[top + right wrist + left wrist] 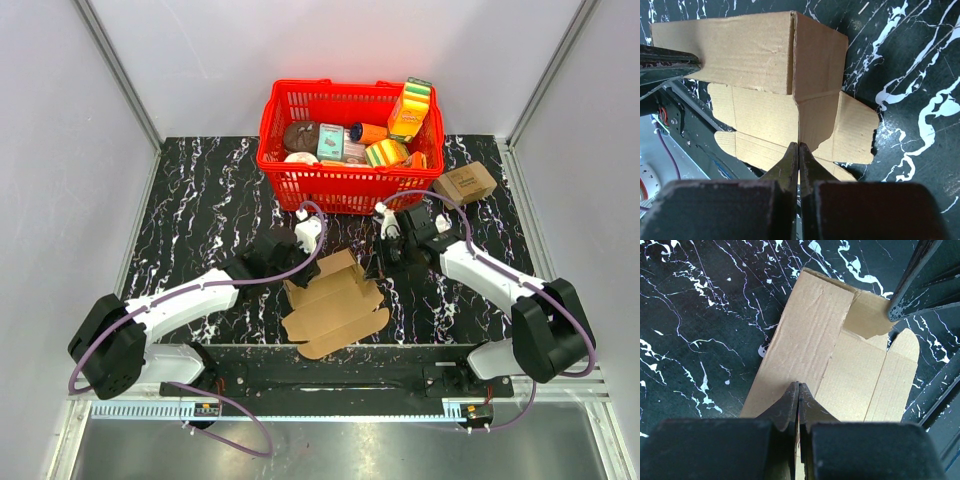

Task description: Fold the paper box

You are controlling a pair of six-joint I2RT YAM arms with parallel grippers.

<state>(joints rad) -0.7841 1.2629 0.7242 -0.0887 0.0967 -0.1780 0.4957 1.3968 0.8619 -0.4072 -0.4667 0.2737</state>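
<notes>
From above, 1 flat brown corrugated paper box (335,305), a die-cut sheet with many flaps and rounded tabs, lies half opened on the glossy black white-veined marble table (200,200), near the front edge between the 2 arms. The left gripper (290,262) and right gripper (385,260) sit at its far corners. Behind them stands 1 red plastic lattice basket (340,190) full of packets, and to its right 1 small printed brown carton (465,183). In the left wrist view, the left gripper (799,389) has its 2 dark fingers pressed together over a smooth creased panel of the box (810,340); whether a layer is nipped cannot be told. In the right wrist view, the right gripper (799,147) is likewise closed tight at a fold line of the box (755,55), where 1 panel stands raised.
</notes>
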